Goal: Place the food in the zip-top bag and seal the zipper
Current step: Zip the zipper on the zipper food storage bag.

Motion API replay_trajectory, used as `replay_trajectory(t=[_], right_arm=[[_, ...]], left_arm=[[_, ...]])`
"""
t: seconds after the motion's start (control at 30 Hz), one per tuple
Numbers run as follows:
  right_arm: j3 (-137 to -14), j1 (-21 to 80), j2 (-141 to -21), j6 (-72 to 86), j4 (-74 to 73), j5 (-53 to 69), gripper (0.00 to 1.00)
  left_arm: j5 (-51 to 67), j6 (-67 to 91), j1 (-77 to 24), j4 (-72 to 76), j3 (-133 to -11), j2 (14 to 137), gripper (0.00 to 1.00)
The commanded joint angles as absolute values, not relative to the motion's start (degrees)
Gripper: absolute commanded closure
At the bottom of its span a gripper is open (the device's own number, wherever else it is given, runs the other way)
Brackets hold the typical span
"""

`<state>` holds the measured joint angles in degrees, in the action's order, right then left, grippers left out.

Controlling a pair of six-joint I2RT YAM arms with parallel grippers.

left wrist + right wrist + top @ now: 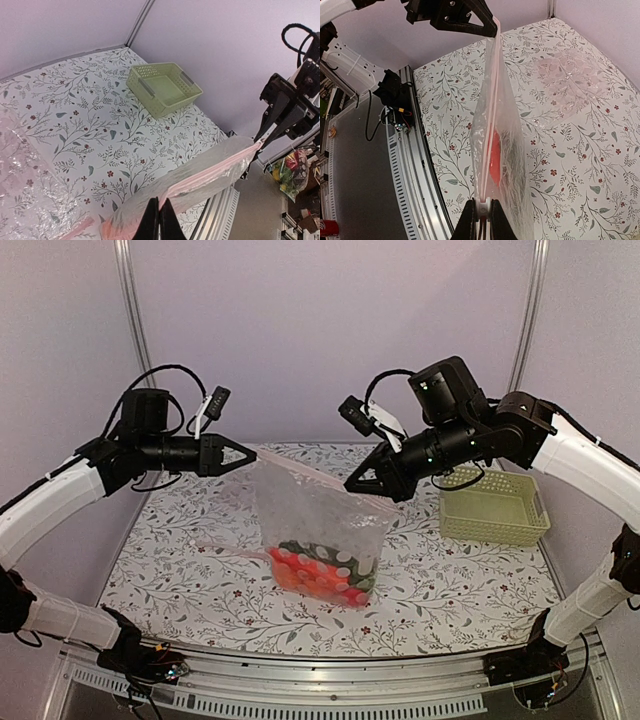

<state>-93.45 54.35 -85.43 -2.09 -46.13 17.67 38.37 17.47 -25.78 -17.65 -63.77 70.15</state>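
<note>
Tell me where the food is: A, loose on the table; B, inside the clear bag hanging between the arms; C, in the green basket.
B: the food sits at the bottom of the zip-top bag, held up by the left end effector and right end effector.

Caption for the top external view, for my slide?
Left gripper and right gripper hold the zip-top bag up by its zipper, food inside; basket nearby.

Glossy crinkly plastic bag [300,498]; basket [490,530] probably matt plastic.
</note>
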Motion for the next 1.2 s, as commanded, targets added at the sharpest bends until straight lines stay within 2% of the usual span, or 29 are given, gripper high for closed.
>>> replay_trajectory(t=[0.0, 1.17], right_arm=[[-92.7, 54.2, -82.0, -1.6, -56.4, 18.5, 1.00], [-92.7, 54.2, -81.8, -1.4, -56.5, 18.0, 1.00]], left_arm=[[30.1, 17.7, -20.1, -17.8, -62.9, 68.5, 1.00], [30.8, 17.9, -13.1, -18.3, -60.9, 65.6, 1.00]])
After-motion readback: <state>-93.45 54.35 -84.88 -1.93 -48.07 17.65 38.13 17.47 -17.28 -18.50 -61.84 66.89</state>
